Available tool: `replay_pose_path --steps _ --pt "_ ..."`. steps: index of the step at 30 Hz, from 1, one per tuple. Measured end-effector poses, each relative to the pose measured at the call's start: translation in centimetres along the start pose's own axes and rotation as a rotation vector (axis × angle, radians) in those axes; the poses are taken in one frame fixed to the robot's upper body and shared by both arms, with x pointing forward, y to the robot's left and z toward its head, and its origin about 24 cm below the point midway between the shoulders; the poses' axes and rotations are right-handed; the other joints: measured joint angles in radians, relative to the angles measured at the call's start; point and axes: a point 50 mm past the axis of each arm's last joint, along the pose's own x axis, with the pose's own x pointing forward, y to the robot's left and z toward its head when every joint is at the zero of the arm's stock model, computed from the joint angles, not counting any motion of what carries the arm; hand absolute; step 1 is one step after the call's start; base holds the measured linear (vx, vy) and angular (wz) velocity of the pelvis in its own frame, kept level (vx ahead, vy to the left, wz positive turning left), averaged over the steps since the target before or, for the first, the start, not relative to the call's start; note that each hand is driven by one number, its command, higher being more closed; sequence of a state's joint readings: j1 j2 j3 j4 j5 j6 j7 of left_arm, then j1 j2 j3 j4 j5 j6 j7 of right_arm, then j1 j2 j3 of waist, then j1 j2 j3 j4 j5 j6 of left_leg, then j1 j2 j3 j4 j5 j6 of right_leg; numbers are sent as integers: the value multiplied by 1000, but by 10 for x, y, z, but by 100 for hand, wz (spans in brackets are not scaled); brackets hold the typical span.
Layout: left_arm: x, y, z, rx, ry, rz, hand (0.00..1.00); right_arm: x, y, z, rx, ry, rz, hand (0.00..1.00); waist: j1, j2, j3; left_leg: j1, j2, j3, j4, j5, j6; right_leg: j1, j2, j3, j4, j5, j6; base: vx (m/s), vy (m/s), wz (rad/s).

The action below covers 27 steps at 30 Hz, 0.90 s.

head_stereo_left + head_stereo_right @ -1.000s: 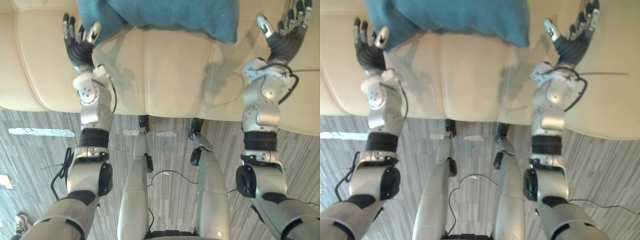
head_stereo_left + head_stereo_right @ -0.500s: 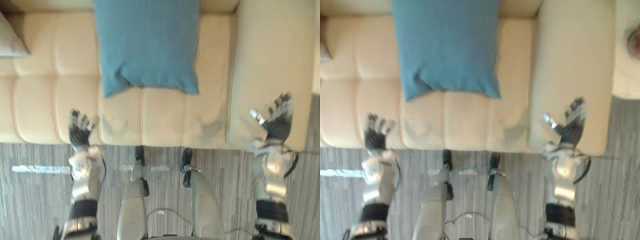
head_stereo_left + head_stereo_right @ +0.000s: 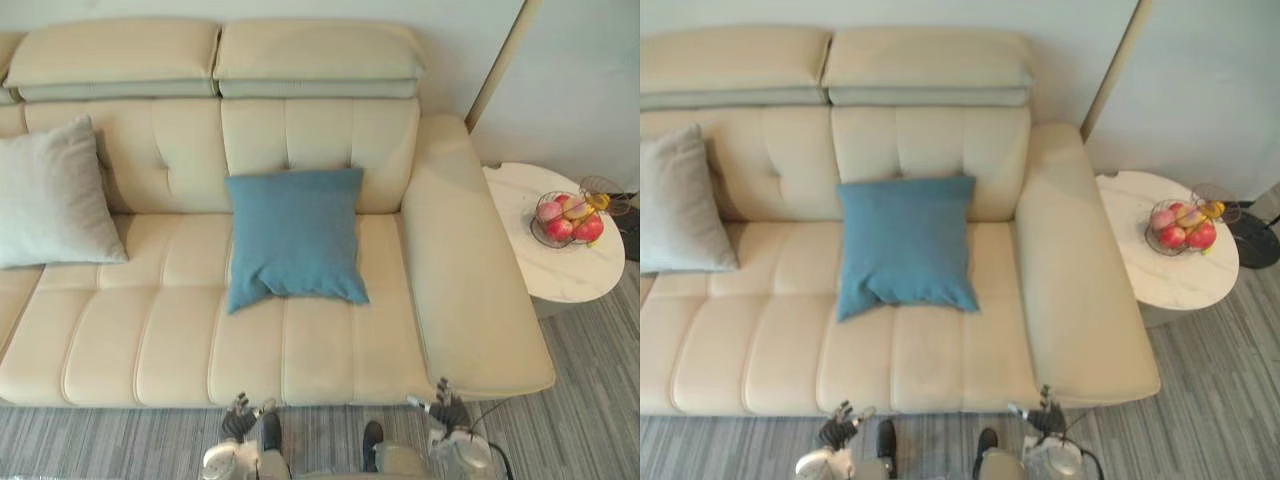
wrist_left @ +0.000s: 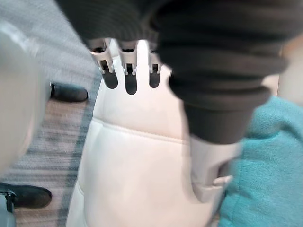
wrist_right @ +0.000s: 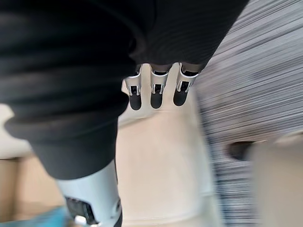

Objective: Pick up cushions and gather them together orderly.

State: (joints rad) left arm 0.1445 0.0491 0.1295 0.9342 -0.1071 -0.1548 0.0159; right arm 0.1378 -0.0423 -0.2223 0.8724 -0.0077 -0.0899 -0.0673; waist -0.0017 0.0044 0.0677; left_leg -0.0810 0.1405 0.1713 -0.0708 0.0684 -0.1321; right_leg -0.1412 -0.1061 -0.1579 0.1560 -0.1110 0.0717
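A blue cushion (image 3: 295,240) lies on the right-hand seat of the cream sofa (image 3: 130,345), leaning against the backrest. A pale grey cushion (image 3: 50,195) stands to the left of it on the sofa. My left hand (image 3: 240,420) and right hand (image 3: 447,410) hover with straight fingers just in front of the sofa's front edge, both apart from the cushions and holding nothing. In the left wrist view the blue cushion (image 4: 265,179) lies past my fingers (image 4: 128,71) over the cream seat. The right wrist view has my fingers (image 5: 156,90) over the sofa seat.
A round white side table (image 3: 560,265) stands right of the sofa's arm, carrying a wire basket of fruit (image 3: 567,220). Grey striped carpet (image 3: 600,380) runs in front of the sofa. The sofa arm (image 3: 470,280) rises at the right.
The camera has pulled back and up, so more of the sofa, the grey cushion and the side table have come into view. Both hands have drawn away from the seat to its front edge.
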Motion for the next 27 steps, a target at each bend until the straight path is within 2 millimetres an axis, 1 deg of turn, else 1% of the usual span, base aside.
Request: replay_pose_path --steps 1,3,7,10,11,12,13,14,15,16,17,18,19,20,21,22,23,24,25,26,27 --pt "-1 5 -5 18 31 12 0 0 -2 -6 -11 27 -6 0 -2 0 -1 17 -2 0 -5 -3 0 22 1 3 -18 8 3 90 41 -2" --pt "-2 9 -11 42 58 21 0 0 -3 -9 -18 49 -14 0 -8 -2 -5 34 -7 -1 -15 -3 0 42 1 5 -43 20 7 56 38 -2" --pt "-1 15 -9 88 61 27 0 3 -1 -10 -15 73 -11 0 -11 -4 -7 66 -16 -4 -16 -6 4 96 -1 6 -86 37 12 28 34 2" --pt "0 16 -7 104 63 31 0 4 -2 -8 -19 69 -13 0 -11 0 -6 69 -18 -17 -15 -6 5 107 -1 1 -94 41 11 -29 9 7" --pt "1 16 -6 110 62 32 0 6 -2 -3 -21 59 -13 0 -11 1 -4 62 -18 -21 -11 -6 5 104 -1 -2 -94 44 11 -86 13 12" --pt "3 15 -3 110 54 40 0 9 -3 4 -27 45 -19 0 -11 3 14 44 -20 -28 5 -6 5 97 -4 -7 -92 47 11 -125 18 13" --pt "5 12 2 107 41 39 0 12 -4 12 -36 27 -23 0 -12 6 27 20 -21 -34 18 -6 5 76 -8 -11 -83 47 10 -128 20 10" --pt "6 10 4 105 37 37 0 13 -5 14 -42 20 -25 0 -12 7 26 3 -21 -36 26 -2 7 56 -9 -12 -68 48 10 -121 14 9" --pt "6 7 6 101 27 32 0 14 -4 19 -52 8 -25 0 -12 13 27 -41 -14 -46 50 3 7 12 -10 -15 -33 46 4 -108 -14 16" --pt "8 3 11 96 8 22 0 17 0 30 -58 -23 -14 0 -13 19 30 -94 -8 -57 78 9 1 -36 -10 -30 4 41 -7 -113 -28 22" --pt "8 2 14 97 -3 20 0 18 2 34 -59 -36 -10 0 -13 21 35 -104 -12 -68 70 29 -8 -42 -10 -35 6 42 -11 -141 -37 28" --pt "9 -3 16 97 -8 6 0 18 4 38 -53 -48 -6 0 -14 25 39 -94 -8 -76 58 36 -25 -46 -27 -62 3 54 -28 -120 -13 15" --pt "9 -4 15 95 -8 5 0 19 5 39 -51 -50 -5 0 -9 21 43 -96 -10 -69 105 8 -17 -46 -30 -62 7 53 -30 -110 1 -7" --pt "9 -8 16 84 -9 -1 0 19 8 42 -40 -59 -1 0 -8 -4 60 -111 -17 -54 372 -146 19 -28 -59 -52 24 52 -32 -121 12 -28" --pt "8 -7 15 82 -10 1 0 17 6 42 -37 -73 -7 0 -14 5 54 -86 -12 -46 549 -227 -17 -9 -69 -46 23 59 -26 -98 7 -28" --pt "8 -8 15 81 -10 -1 0 17 4 42 -40 -75 -9 0 -17 14 48 -68 -7 -48 580 -250 -47 -9 -67 -45 22 63 -23 -116 62 -12" --pt "9 -12 17 84 -15 -11 0 18 1 43 -46 -74 -14 0 -39 38 37 -24 5 -52 573 -295 -91 -23 -58 -46 20 78 -14 -125 189 2" --pt "11 -16 22 88 -28 -24 0 19 1 45 -46 -74 -14 0 -51 51 32 -3 3 -62 476 -339 -84 -50 -48 -46 19 105 -3 -151 230 7" --pt "14 -18 28 95 -43 -31 0 20 1 49 -39 -79 -18 0 -51 57 31 4 -8 -64 411 -351 -59 -74 -45 -44 9 129 4 -180 221 8" --pt "17 -18 36 107 -55 -32 0 20 8 47 -31 -66 -3 0 -55 23 56 12 -33 -64 362 -345 -28 -90 -57 -29 2 153 11 -202 151 -8" --pt "17 -14 36 133 -49 -26 0 19 17 43 -39 -47 21 0 -49 -15 80 18 -59 -47 354 -330 -3 -91 -71 -8 -15 184 14 -223 138 -29"
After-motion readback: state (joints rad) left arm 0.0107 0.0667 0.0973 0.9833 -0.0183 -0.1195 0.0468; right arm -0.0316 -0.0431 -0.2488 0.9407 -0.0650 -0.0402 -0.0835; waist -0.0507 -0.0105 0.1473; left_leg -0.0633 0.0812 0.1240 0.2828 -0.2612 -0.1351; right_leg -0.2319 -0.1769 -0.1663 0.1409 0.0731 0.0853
